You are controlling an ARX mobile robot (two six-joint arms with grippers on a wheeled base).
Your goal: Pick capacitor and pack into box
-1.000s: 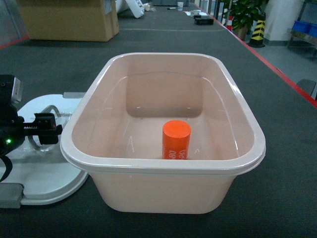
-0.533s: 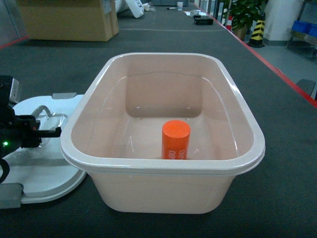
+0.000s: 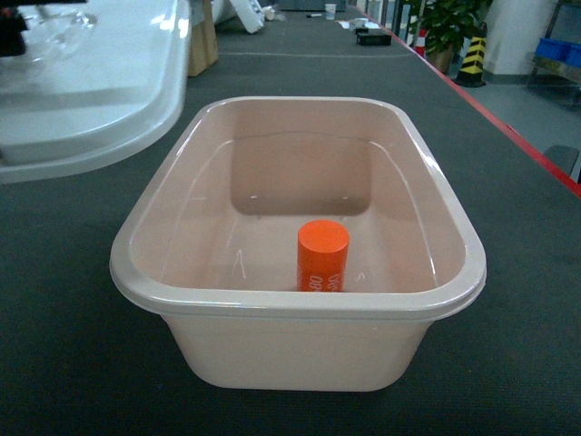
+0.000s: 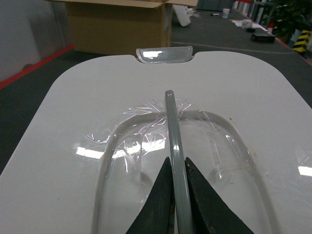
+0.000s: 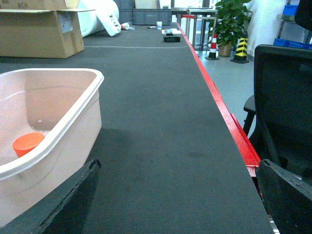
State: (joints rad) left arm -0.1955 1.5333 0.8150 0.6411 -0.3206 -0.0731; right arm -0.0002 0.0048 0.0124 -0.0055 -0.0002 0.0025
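Note:
The pale peach box (image 3: 300, 306) stands open in the middle of the dark table. An orange cylinder, the capacitor (image 3: 323, 254), stands upright inside it near the front wall. The white lid (image 3: 100, 82) hangs in the air at the upper left, above and left of the box. In the left wrist view my left gripper (image 4: 176, 168) is shut on the lid's grey loop handle (image 4: 171, 117), with the grey latch (image 4: 163, 53) at the lid's far edge. My right gripper (image 5: 179, 165) is open and holds nothing, low over the table to the right of the box (image 5: 73, 112), where the capacitor (image 5: 28, 144) shows.
A brown cardboard carton (image 5: 39, 31) stands at the far left of the table. The table's red edge (image 5: 229, 126) runs along the right, with a black chair (image 5: 285, 97) beyond it. Blue crates (image 3: 556, 50) and a potted plant (image 3: 449, 23) are far back right.
The lid lay flat on the table left of the box with my left gripper at its handle. It now hangs raised at the upper left, held by the handle.

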